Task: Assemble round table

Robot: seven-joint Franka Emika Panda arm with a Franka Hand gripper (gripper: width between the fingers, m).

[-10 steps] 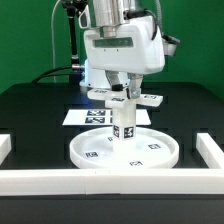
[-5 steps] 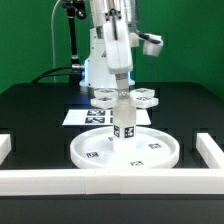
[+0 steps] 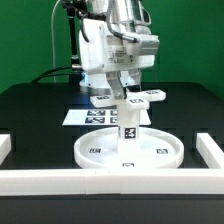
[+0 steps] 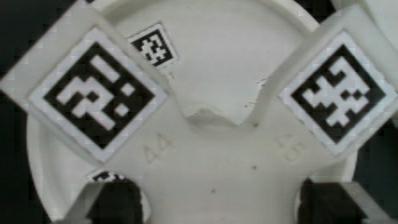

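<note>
While the arm hangs over the middle of the black surface (image 3: 30, 110), the parts lie as follows.

Disc: large white rimmed round disc (image 3: 128, 153) lies flat on the surface, near the front rail, with small square tags on its floor.

Leg: short white leg (image 3: 128, 122) stands upright in the centre of the disc, a black-and-white tag on its side.

Cross base: cross-shaped base (image 3: 128, 97) sits level at the top of the leg, its rounded arms reaching to both sides in the exterior view; in the wrist view the same base (image 4: 205, 125) fills the picture, two large tags showing on its arms.

Jaws: gripper (image 3: 127, 85) comes straight down onto the middle of the cross base; dark fingertips (image 4: 107, 205) show at either side of the base in the wrist view, closed on its centre.

Marker board: flat marker board (image 3: 92, 117) lies on the surface behind the disc, partly hidden by the leg and cross base.

Rails: white border rails (image 3: 60, 181) run along the front and both sides of the surface.
</note>
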